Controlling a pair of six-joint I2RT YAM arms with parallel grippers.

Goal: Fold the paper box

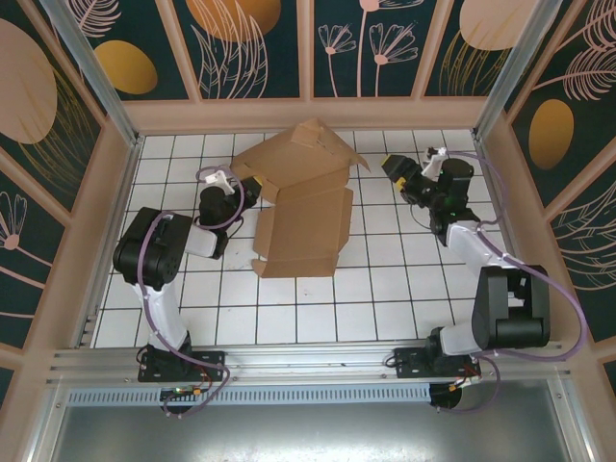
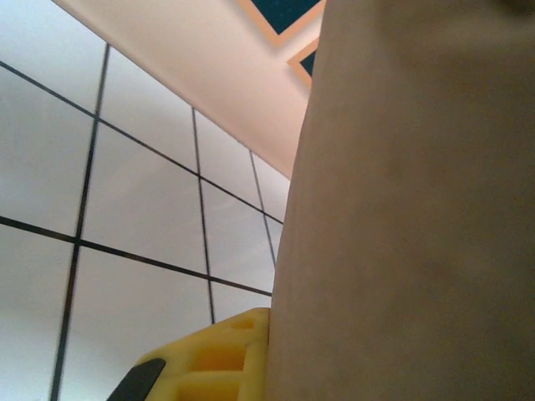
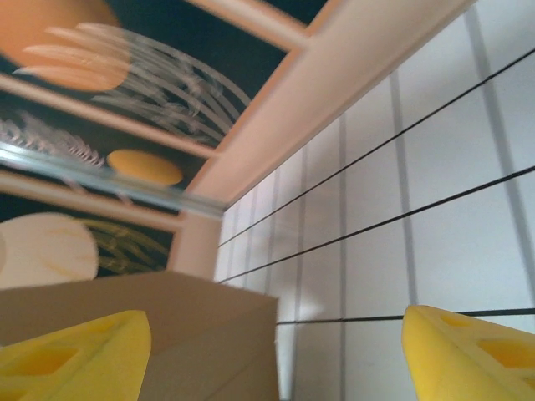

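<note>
The paper box (image 1: 303, 197) is a brown cardboard sheet, partly folded, lying mid-table with flaps raised at its far end. My left gripper (image 1: 252, 185) is at the sheet's left edge. In the left wrist view a cardboard panel (image 2: 401, 209) stands hard against one yellow finger (image 2: 217, 359) and hides the other, so the gripper (image 2: 272, 334) is shut on the panel. My right gripper (image 1: 393, 168) hovers to the right of the box, apart from it. Its yellow fingers (image 3: 468, 351) stand wide open, and a cardboard corner (image 3: 167, 326) lies ahead near the left finger.
The white tiled floor (image 1: 404, 279) is ringed by a low tan wall (image 1: 308, 114) with patterned panels above. An aluminium rail (image 1: 308, 361) runs along the near edge by the arm bases. Bare tiles lie in front of and to the right of the box.
</note>
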